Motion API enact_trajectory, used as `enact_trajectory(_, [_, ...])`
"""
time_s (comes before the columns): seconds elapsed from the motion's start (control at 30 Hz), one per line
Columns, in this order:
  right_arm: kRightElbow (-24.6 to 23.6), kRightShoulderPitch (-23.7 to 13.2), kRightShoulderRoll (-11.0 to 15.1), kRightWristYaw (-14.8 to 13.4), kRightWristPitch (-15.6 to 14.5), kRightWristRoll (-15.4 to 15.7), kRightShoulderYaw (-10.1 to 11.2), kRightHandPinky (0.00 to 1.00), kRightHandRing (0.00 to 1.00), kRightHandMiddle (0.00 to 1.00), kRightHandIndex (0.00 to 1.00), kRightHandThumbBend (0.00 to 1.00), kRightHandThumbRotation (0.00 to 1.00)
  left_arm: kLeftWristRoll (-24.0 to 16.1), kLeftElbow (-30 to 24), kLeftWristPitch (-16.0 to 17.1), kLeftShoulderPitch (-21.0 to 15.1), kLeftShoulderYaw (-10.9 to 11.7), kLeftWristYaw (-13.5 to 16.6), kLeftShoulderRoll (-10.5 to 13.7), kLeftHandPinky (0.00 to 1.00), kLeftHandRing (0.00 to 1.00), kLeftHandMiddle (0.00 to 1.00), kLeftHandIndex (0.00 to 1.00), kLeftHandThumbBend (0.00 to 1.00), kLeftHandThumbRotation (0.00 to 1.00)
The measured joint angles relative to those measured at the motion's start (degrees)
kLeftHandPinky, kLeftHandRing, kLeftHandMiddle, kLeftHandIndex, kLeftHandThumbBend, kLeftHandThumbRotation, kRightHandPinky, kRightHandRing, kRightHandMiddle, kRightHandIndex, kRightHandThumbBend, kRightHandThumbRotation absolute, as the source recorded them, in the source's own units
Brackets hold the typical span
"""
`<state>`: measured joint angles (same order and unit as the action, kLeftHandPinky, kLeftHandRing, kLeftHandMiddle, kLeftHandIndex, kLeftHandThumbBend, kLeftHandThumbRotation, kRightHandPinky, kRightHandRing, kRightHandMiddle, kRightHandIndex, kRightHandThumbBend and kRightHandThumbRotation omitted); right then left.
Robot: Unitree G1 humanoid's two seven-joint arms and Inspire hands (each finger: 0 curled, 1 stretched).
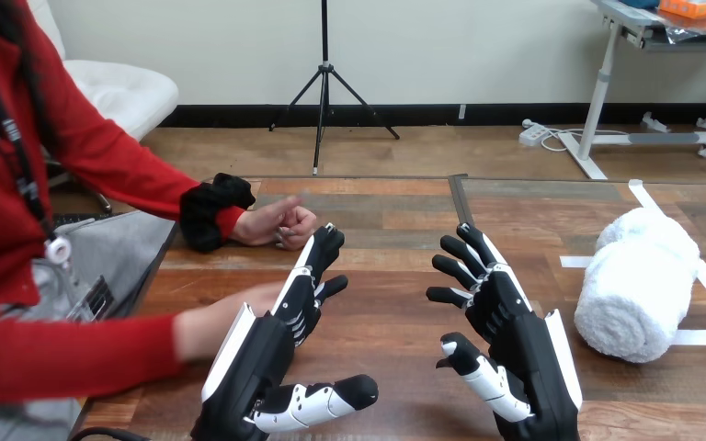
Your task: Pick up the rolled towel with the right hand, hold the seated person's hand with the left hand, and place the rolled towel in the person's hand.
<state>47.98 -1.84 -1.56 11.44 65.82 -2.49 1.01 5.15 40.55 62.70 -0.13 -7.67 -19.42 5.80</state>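
Wooden planks make up the table [395, 211], and the step in hand is judged to be the first one: the pickup of the rolled towel [639, 285]. The towel, white and thick, is laid at the table's right side. It is touched by nothing and is well apart from the right hand [506, 312].

That hand is held above the table's middle, released, its fingers loosely bent and nothing grasped. For a sound grasp it is best carried rightward and lowered over the roll's middle, with the fingers spread wide beforehand. In that way the roll is wrapped across its width rather than pinched at one end, where the soft layers could be pulled loose.

The left hand [280, 322] is likewise released and empty. Its fingertips are near the person's hand [280, 223], which is rested on the table just beyond them; no contact can be made out. The person's nearer hand [211, 322] is seen just beside the left hand's back.
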Motion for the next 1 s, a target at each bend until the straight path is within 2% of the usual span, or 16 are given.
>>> enact_trajectory(1.0, [0.00, -0.58, 1.06, -0.19, -1.13, -0.13, 0.41, 0.74, 0.85, 0.88, 0.91, 1.00, 0.66, 0.62, 0.00, -0.05, -0.01, 0.56, -0.09, -0.28, 0.93, 1.00, 1.00, 1.00, 1.00, 0.58])
